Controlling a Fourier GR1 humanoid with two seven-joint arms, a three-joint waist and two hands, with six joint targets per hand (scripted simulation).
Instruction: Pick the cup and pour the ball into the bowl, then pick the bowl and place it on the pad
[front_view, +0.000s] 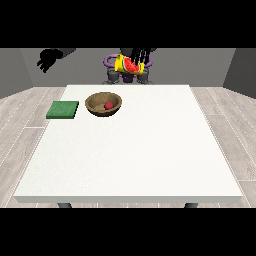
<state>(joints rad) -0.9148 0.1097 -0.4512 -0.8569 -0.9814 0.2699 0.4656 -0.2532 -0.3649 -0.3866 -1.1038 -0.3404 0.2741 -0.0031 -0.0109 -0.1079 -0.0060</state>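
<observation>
Already the red ball (108, 105) lies in the wooden bowl (96, 102), the hand at the view's right (139, 54) clamped on the tilted cup (129, 65), while the bowl awaits transfer to the green pad (62, 109) beside it.

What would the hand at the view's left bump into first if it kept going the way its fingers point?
Probably nothing. That hand hangs raised beyond the table's far left corner, fingers angled down and outward toward the floor. The green pad and wooden bowl lie nearer the camera, off that line, though depth is hard to judge.
</observation>
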